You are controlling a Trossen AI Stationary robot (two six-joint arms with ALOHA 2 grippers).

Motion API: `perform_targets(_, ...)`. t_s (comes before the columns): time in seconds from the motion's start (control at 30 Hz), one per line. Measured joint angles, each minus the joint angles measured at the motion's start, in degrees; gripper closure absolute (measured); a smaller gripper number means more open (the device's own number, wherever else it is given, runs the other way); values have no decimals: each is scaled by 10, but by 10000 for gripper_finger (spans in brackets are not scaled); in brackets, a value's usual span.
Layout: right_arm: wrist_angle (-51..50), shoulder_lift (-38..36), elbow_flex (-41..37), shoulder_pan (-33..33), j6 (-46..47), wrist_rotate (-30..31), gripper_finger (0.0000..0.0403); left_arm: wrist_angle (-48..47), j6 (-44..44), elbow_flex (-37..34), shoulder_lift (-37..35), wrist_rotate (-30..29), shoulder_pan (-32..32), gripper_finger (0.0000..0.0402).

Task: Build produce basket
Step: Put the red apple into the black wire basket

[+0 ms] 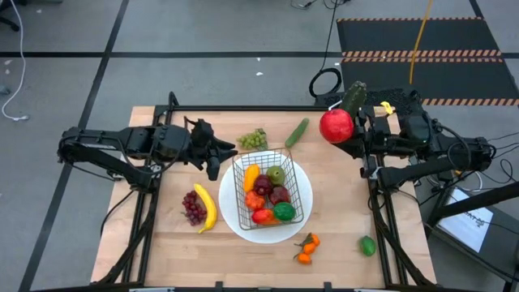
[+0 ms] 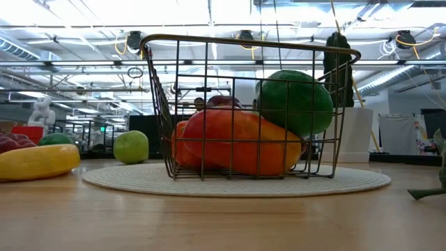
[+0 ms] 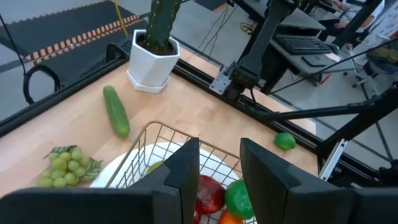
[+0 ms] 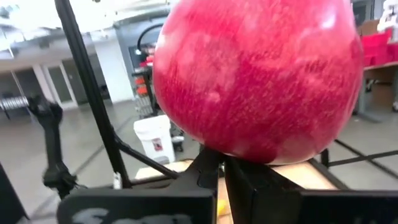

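The wire basket (image 1: 272, 191) stands on the round white plate (image 1: 243, 221) at mid-table and holds several toy fruits. A banana (image 1: 207, 207), purple grapes (image 1: 193, 208), green grapes (image 1: 253, 139), a cucumber (image 1: 297, 132), tangerines (image 1: 306, 247) and a lime (image 1: 367, 245) lie on the table. My left gripper (image 3: 219, 168) hovers open by the basket's left rim (image 3: 149, 127), with nothing between its fingers. My right gripper (image 4: 224, 163) is shut on a red apple (image 1: 336, 126) over the far right corner. My right gripper meets the red apple at one small spot on its skin (image 4: 231, 154), where the two shut fingertips come together. The apple's bulk hides what they pinch. The fingers lie about level, coming from the table's right side. The apple is lifted clear of the table.
A white pot with a green cactus (image 3: 152, 59) stands at the far right corner, just behind the held apple. The dark frame rails (image 1: 377, 211) run along the table's sides. There is bare wood along the near edge (image 1: 243, 264).
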Motion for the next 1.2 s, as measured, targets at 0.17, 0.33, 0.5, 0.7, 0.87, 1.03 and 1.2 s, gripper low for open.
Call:
perform_targets(0.17, 33, 2, 0, 0, 72, 1, 399, 0, 0, 0, 0, -1, 0, 286)
perform_targets(0.33, 49, 4, 0, 0, 149, 1, 399, 0, 0, 0, 0, -1, 0, 286)
perform_targets(0.5, 48, 4, 0, 0, 227, 1, 399, 0, 0, 0, 0, -1, 0, 286)
perform_targets(0.7, 48, 4, 0, 0, 295, 1, 399, 0, 0, 0, 0, -1, 0, 286)
perform_targets(0.87, 48, 4, 0, 0, 349, 1, 398, 0, 0, 0, 0, -1, 0, 286)
perform_targets(1.03, 48, 4, 0, 0, 391, 1, 398, -1, 0, 0, 0, -1, 0, 286)
perform_targets(1.2, 47, 4, 0, 0, 427, 1, 398, -1, -1, 0, 0, -1, 0, 286)
